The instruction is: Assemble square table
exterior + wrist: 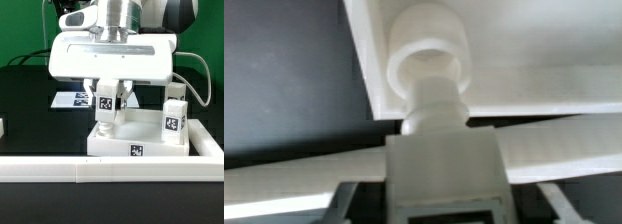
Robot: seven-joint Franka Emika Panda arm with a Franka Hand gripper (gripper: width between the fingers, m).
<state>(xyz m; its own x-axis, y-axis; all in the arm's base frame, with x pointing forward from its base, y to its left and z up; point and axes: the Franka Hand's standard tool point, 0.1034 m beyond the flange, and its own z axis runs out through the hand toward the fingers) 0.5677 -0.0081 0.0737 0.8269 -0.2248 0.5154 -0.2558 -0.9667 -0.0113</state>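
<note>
The square table's white slab [155,138] lies near the front rail, with a tag on its side. One white tagged leg [176,118] stands upright in the corner on the exterior view's right. My gripper [108,101] hangs over the slab's other near corner, shut on a second leg [107,100], which it holds upright. In the wrist view this leg [445,150] runs from between my fingers [359,203] down to a round corner socket [432,55] of the slab [526,60]. Its narrow tip sits at the socket's mouth. How deep it goes is hidden.
A long white L-shaped border rail [100,171] runs along the front and up the exterior view's right side. The marker board [72,99] lies flat on the black table behind the gripper. A small white piece [2,127] sits at the exterior view's left edge.
</note>
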